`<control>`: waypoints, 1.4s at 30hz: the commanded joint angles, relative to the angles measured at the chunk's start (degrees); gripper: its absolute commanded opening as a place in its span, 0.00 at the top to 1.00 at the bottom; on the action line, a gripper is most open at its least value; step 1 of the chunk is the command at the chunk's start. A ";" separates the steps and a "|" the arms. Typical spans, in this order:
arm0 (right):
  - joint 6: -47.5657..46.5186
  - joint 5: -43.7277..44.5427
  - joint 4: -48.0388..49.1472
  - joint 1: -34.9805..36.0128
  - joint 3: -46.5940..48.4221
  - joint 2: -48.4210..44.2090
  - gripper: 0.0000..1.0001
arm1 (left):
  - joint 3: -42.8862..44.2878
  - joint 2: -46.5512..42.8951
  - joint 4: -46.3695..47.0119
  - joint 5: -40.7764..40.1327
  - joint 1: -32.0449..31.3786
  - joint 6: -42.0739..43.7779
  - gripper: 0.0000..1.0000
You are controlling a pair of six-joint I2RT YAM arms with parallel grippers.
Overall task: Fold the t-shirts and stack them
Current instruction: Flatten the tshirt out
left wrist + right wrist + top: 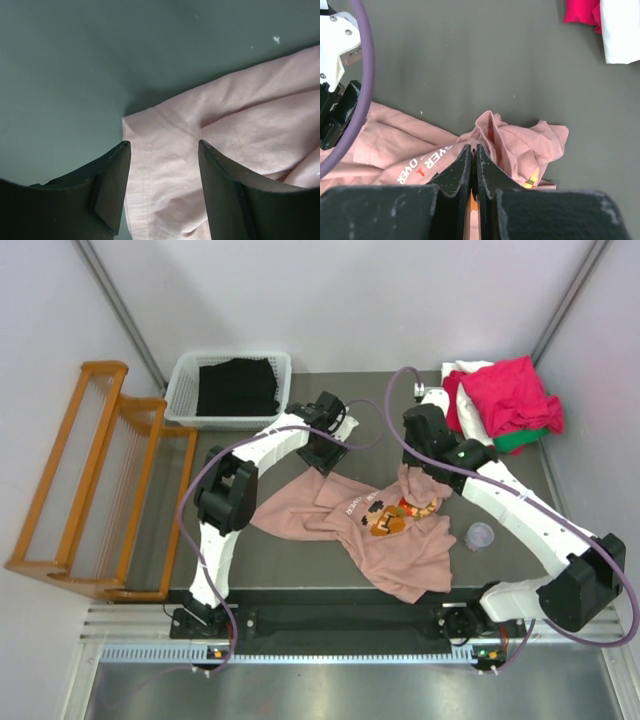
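A dusty-pink t-shirt (370, 530) with white lettering and pixel figures lies crumpled on the dark table, between the two arms. My left gripper (320, 455) is at the shirt's far left corner. In the left wrist view its jaws (164, 144) stand open astride the hemmed corner of the pink cloth (225, 115). My right gripper (425, 475) is shut on a bunched fold of the same shirt (520, 140) at its far right, its fingertips (474, 147) pressed together with cloth pinched between them. More t-shirts, crimson (510, 395), white (465, 375) and green (520, 440), are piled at the back right.
A white basket (180, 390) holding black cloth stands at the back left. A wooden rack (100, 480) sits left of the table. A small clear round lid (481, 536) lies right of the pink shirt.
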 commanded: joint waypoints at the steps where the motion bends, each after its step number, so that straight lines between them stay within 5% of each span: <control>1: -0.21 0.06 2.06 -0.69 0.99 1.22 1.00 | 4.95 1.35 -3.21 7.22 0.15 -1.60 0.39; 19: 0.05 -0.38 3.30 -0.95 0.03 3.51 1.00 | 0.39 -2.43 -11.04 18.31 -0.03 -2.66 0.40; 42: 0.84 -2.05 3.38 -0.95 0.21 3.86 1.00 | 2.23 -0.15 -7.53 18.14 0.06 -2.48 0.44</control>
